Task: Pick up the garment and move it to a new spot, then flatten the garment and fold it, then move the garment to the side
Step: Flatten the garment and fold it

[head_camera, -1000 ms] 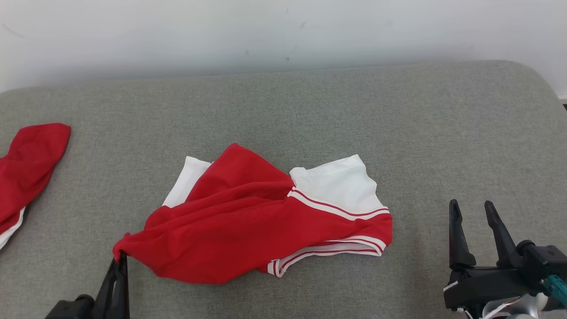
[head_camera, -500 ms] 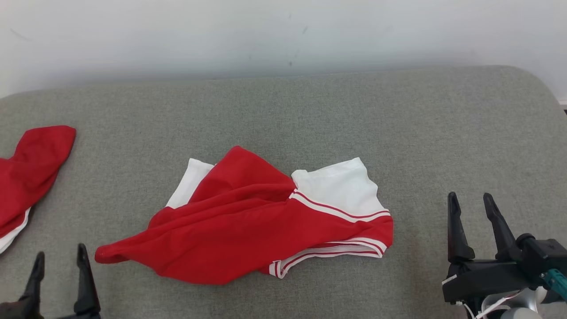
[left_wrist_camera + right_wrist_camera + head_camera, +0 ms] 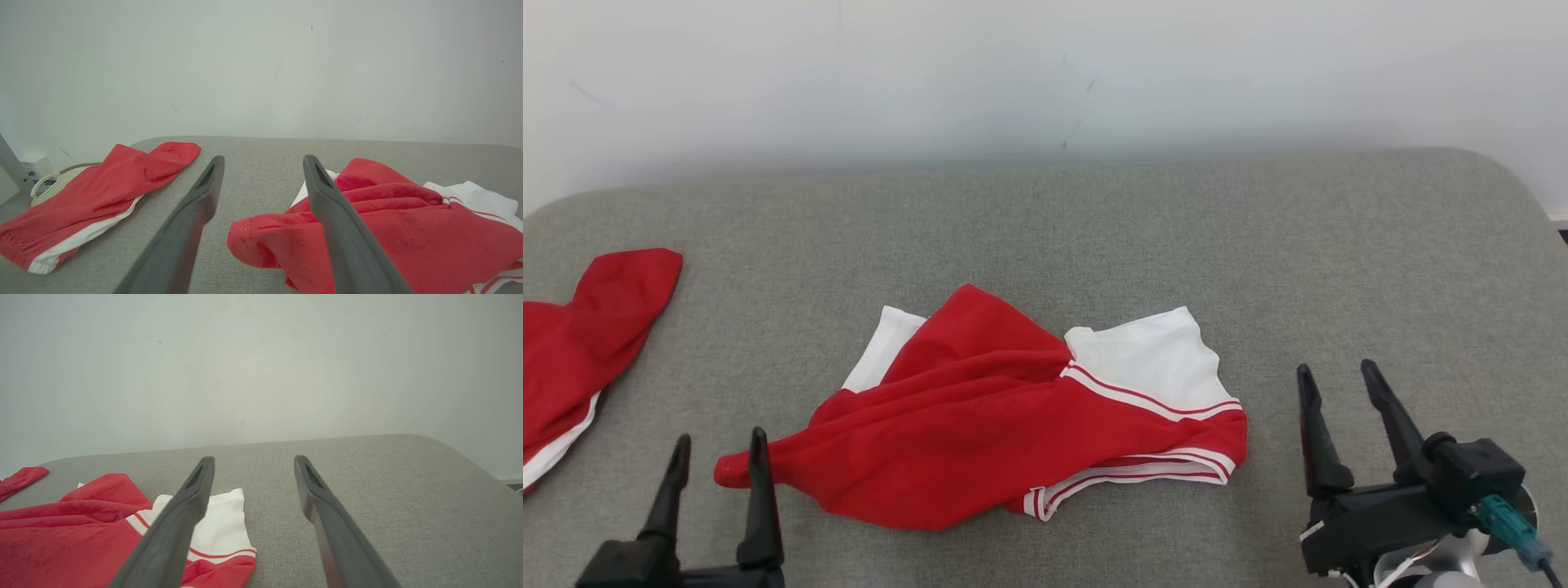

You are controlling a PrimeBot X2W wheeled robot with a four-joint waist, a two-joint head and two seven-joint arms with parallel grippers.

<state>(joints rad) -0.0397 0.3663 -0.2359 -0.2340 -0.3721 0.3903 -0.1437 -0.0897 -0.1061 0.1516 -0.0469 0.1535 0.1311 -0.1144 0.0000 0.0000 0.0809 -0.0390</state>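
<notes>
"Left gripper (image 3: 721, 437) sits near left, fingers apart and gripping nothing. The pointed red tip of the red-and-white garment (image 3: 1013, 416) lies just beside its inner finger."

"And the right gripper (image 3: 1336, 369)?"

"Spread as well, empty, near right, clear of the cloth."

"So how far along is it, would you say?"

"Early, I'd judge. That garment lies in the middle of the grey padded surface (image 3: 1094, 229), rumpled, with a red layer twisted across the white panels. It isn't flat, isn't folded, isn't at the side. Whether this is already its new spot, I can't tell."

"What about the other red piece (image 3: 580, 343), over at the left edge?"

"Separate, well apart from it. Flattening looks like the next job, then the fold, then the shift aside."
</notes>
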